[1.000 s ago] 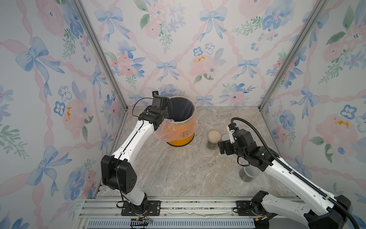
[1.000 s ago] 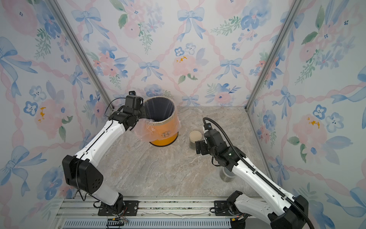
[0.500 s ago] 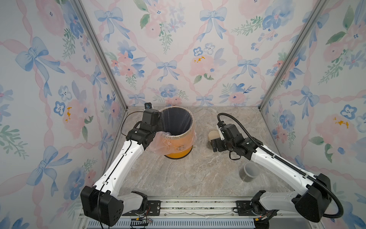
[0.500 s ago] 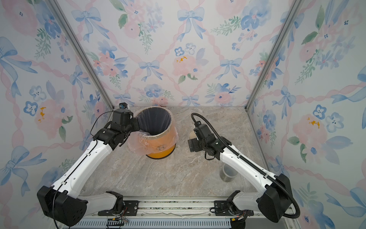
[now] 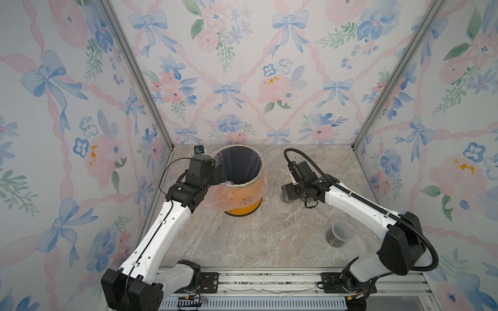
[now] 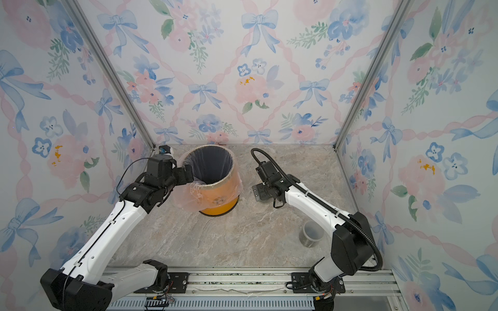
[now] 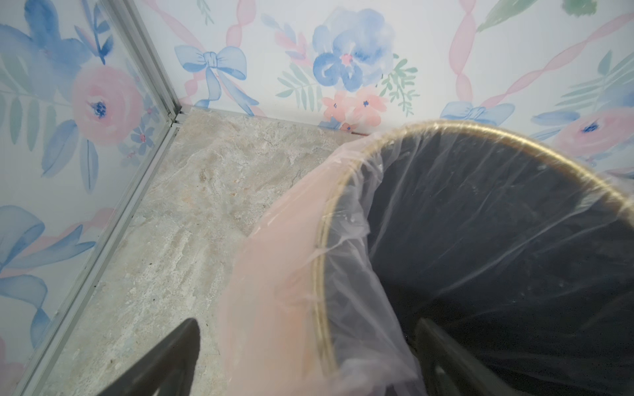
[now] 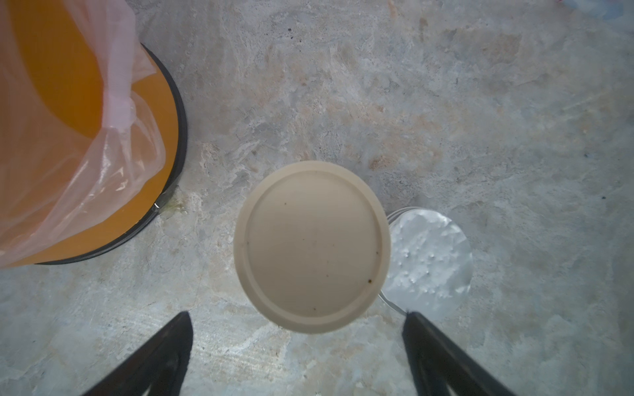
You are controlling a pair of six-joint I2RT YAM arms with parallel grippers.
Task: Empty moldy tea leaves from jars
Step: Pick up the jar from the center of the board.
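So, the marble-look bench (image 5: 242,242) took up the whole floor of the flowery booth. The biggest thing on it was the orange bin (image 5: 244,195), standing upright toward the back, a bit left of centre. Its clear plastic liner (image 5: 215,198) was folded out over the rim and hung loose down the outside.

The left hand (image 5: 218,174) was up at the bin's near-left rim. In the left wrist view its fingers (image 7: 171,356) were spread wide, one outside the liner and the other down inside the dark bin, so the rim sat between them without being pinched. It had hold of nothing.

The right hand (image 8: 296,315) hovered pointing down at a slant, right of the bin, with its two fingers wide apart and nothing gripped. Directly below it stood the jar with the beige lid (image 8: 312,247), closed and upright, near the bin's base but clear of it. The jar with the silver lid (image 8: 429,260) was tucked right against it on the side away from the bin, lower and partly hidden under the beige lid's edge.

The jar with the cloudy grey lid (image 5: 339,233) sat by itself near the front right of the bench, well apart from the other two, and showed in both top views. The tea leaves (image 5: 335,243) showed there as a dark layer low in the jar. I couldn't see into the other two jars from above.
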